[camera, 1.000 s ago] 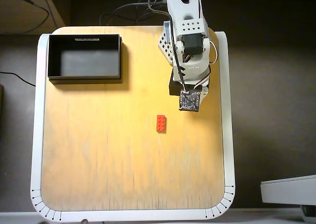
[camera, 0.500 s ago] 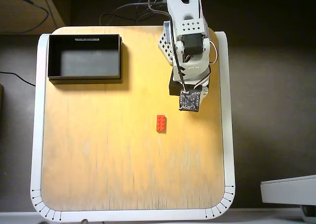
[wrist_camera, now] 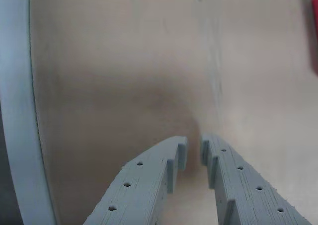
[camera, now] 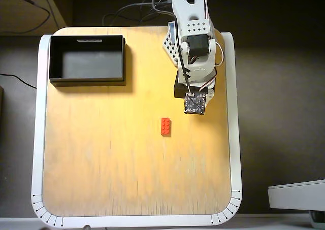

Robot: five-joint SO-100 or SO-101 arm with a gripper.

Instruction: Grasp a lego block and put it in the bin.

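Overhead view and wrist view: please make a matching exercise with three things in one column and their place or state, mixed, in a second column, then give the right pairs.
Things:
1. lego block
2. bin
3. gripper

Places or states:
A. stands at the top left corner of the table in the overhead view, nothing in it
B. almost closed, holding nothing, in the wrist view
C. lies flat near the middle of the table

Right pairs: 1-C, 2-A, 3-B

A light wooden table [camera: 127, 164] with white rim stands on dark floor [camera: 279, 113].
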